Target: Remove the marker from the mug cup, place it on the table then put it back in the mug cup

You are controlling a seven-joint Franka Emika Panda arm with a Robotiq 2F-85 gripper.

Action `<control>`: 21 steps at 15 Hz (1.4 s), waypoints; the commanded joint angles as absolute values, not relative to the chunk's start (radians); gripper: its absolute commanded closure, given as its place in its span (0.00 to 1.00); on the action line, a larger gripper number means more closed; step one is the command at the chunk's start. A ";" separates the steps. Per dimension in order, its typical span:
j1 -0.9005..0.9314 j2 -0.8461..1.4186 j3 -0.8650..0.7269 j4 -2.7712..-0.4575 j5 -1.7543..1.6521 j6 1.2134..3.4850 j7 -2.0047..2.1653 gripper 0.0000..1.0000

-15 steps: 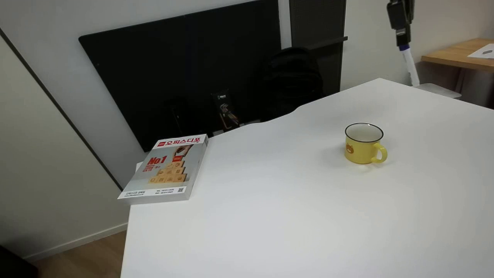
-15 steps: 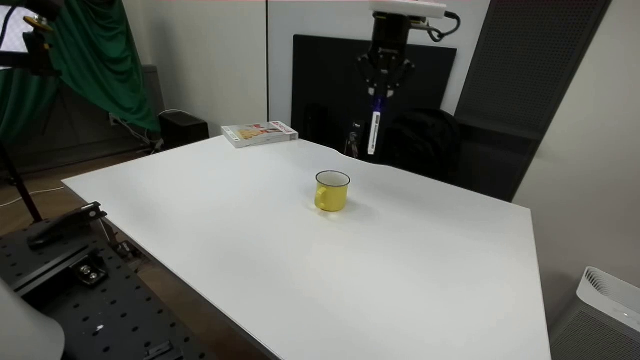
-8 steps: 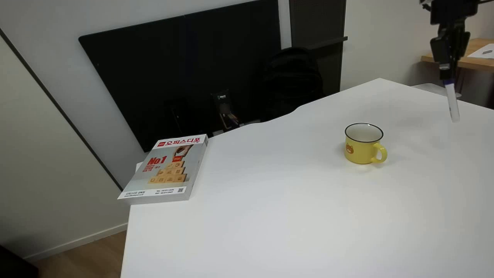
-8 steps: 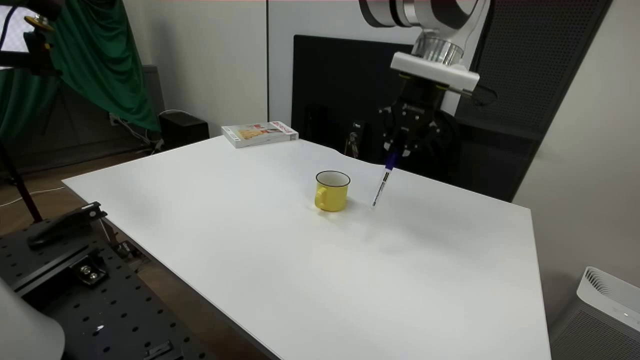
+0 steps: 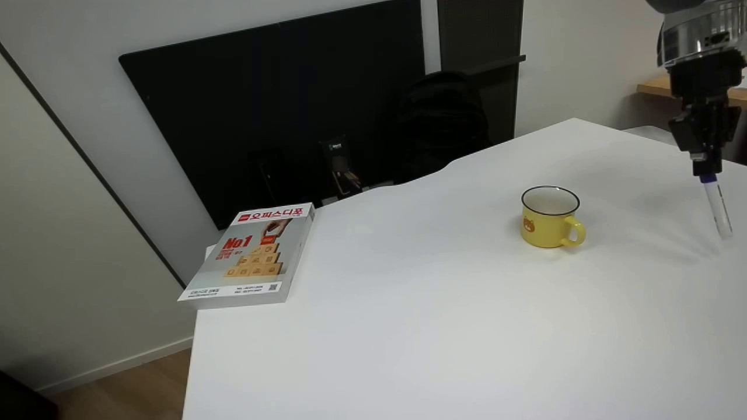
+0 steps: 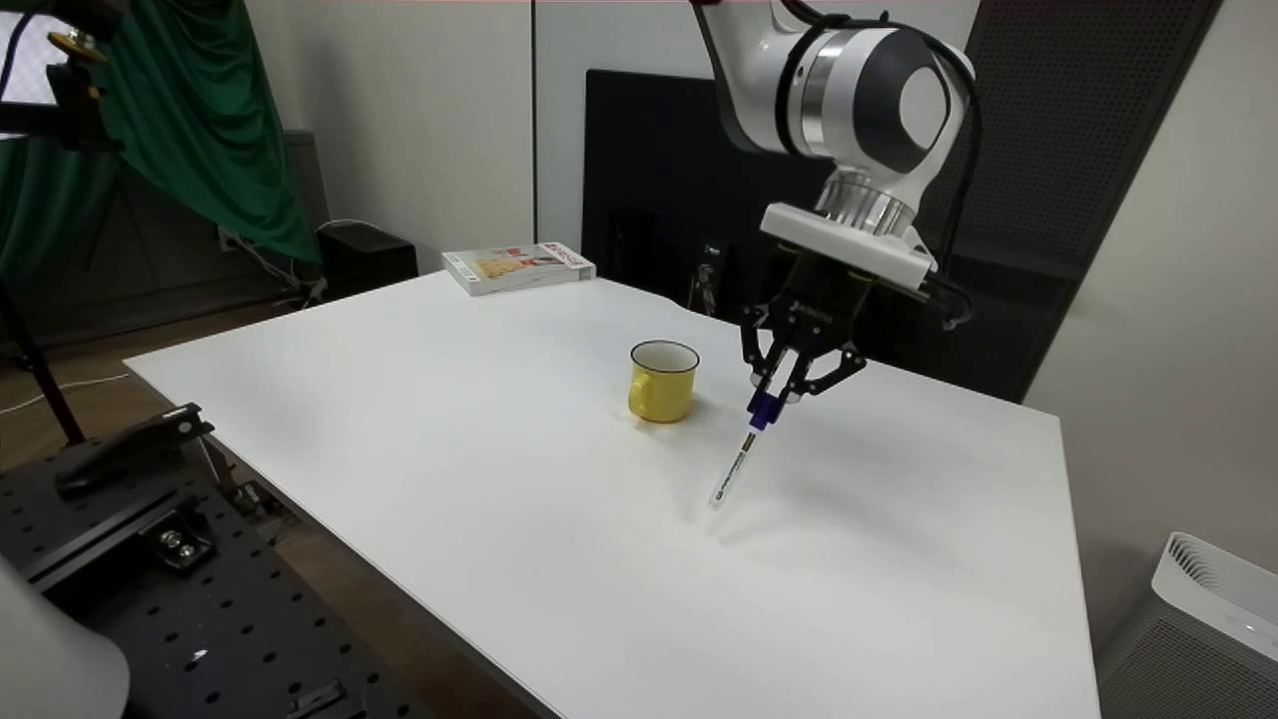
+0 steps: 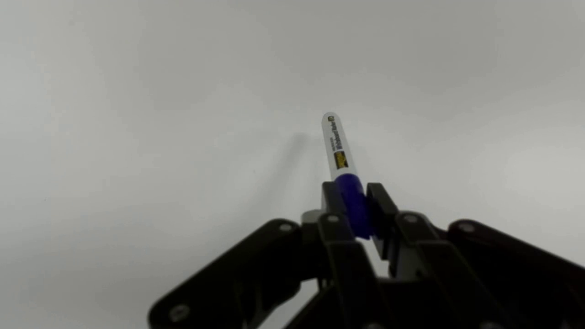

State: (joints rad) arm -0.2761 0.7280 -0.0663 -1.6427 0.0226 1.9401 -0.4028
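Above a white table (image 6: 559, 559), a robotic claw (image 7: 351, 194), apart from a yellow mug (image 5: 545, 228), pinches a marker (image 7: 343, 160) by its blue cap (image 7: 349, 182), free end slanting down. Laying it on the table is likely the step; next: lower, tilt flat, release. Both exterior views show the mug; the wrist view does not.

Seemingly a lab: robot arm (image 6: 859, 110), perforated black plate (image 6: 250, 619), green drape (image 6: 215, 150), wide white table (image 6: 599, 579).
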 commanded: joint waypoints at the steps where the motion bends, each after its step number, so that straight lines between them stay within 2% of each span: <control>1: -0.271 0.750 -0.077 -1.649 0.020 1.948 -0.336 0.95; 3: -0.264 0.760 -0.082 -1.648 0.011 1.954 -0.318 0.95; 4: -0.260 0.762 -0.085 -1.648 0.006 1.957 -0.307 0.56; 6: -0.251 0.755 -0.087 -1.651 -0.003 1.965 -0.294 0.51; 13: -0.204 0.669 -0.097 -1.727 -0.057 2.057 -0.246 0.03; 15: -0.181 0.633 -0.109 -1.789 -0.092 2.183 -0.204 0.00; 21: -0.138 0.607 -0.137 -1.902 -0.137 2.445 -0.071 0.00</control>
State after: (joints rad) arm -0.1660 0.6493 -0.1115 -1.8113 -0.1191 2.3481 -0.1547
